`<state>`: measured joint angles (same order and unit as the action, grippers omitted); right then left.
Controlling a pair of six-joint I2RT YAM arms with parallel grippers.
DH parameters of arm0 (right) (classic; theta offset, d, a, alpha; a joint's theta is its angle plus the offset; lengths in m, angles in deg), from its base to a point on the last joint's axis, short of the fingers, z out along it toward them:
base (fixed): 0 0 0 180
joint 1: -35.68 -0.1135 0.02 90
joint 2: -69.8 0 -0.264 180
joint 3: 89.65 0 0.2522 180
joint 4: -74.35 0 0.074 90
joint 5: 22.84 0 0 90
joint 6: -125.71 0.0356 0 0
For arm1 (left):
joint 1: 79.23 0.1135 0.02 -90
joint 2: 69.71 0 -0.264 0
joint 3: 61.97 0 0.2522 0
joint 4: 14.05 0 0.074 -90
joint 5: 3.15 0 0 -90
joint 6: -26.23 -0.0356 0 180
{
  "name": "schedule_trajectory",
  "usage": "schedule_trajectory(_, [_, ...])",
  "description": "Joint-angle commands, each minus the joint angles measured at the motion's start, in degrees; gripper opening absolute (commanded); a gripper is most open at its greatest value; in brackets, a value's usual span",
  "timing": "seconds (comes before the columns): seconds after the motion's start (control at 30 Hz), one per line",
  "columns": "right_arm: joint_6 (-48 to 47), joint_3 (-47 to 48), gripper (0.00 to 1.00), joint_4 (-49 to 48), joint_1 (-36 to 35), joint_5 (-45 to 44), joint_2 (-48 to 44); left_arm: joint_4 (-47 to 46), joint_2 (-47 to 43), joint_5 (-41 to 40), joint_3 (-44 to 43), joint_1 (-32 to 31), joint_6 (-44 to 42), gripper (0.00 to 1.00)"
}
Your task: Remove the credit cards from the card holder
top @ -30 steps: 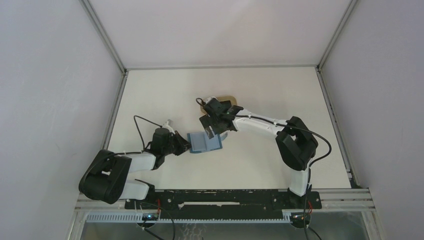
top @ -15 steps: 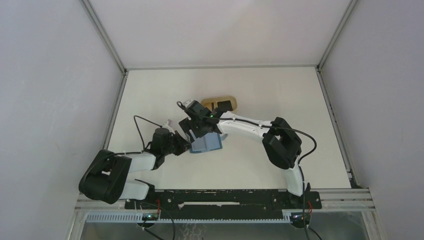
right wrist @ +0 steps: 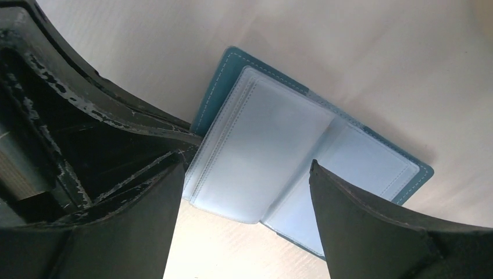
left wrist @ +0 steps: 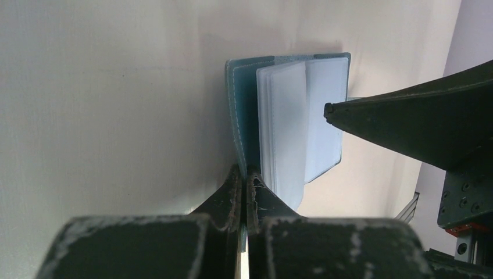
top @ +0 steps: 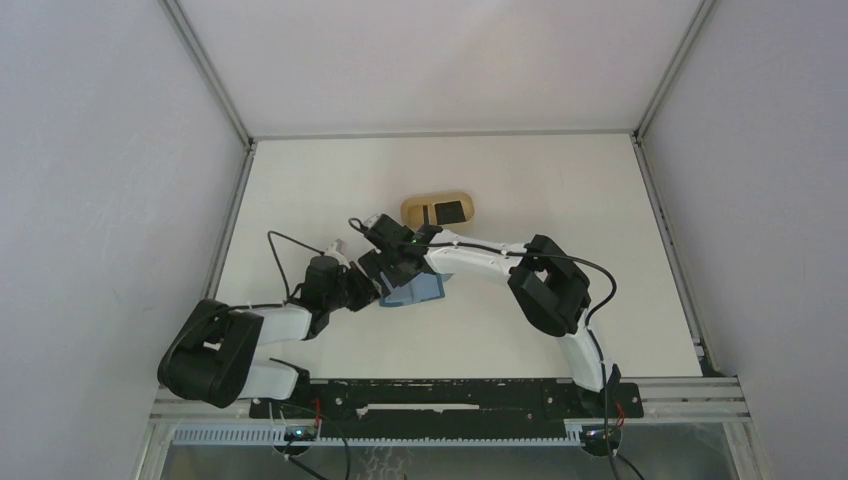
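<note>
The teal-blue card holder (top: 424, 292) lies open on the table, its pale clear sleeves (right wrist: 273, 145) fanned upward. My left gripper (left wrist: 245, 174) is shut on the edge of its left cover (left wrist: 243, 110). My right gripper (right wrist: 247, 164) hangs open just above the sleeves, one finger on each side of the fold, touching nothing. One of its fingers (left wrist: 407, 122) shows in the left wrist view. A black credit card (top: 452, 211) lies in the tan tray (top: 415, 212). No card shows in the sleeves.
The tan tray stands a short way behind the holder. Grey walls with metal rails (top: 232, 210) bound the table on the left, right and back. The right arm's elbow (top: 548, 290) arches over the table to the right of the holder.
My right gripper has swung from over the tan tray leftward and toward me to above the open holder, uncovering the tray and the black card. It stayed open; the left grip is unchanged.
</note>
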<state>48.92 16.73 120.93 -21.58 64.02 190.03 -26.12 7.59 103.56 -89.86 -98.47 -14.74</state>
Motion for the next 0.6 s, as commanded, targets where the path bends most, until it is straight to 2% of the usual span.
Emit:
schedule_trajectory(0.0, [0.4,-1.5,0.88,-0.5,-0.3,-1.7,-1.2,-0.6,0.5,-0.8,-0.7,-0.3,-1.0,0.00])
schedule_trajectory(0.33, [-0.1,-8.9,0.88,-1.8,1.7,-2.5,-5.4,-0.6,0.8,-0.8,-1.1,-0.3,-0.9,0.00])
schedule_trajectory(0.57, [-1.5,-10.8,0.89,-1.7,2.9,-2.9,-6.9,-0.4,0.8,-0.9,-1.2,-0.3,-0.8,0.00])
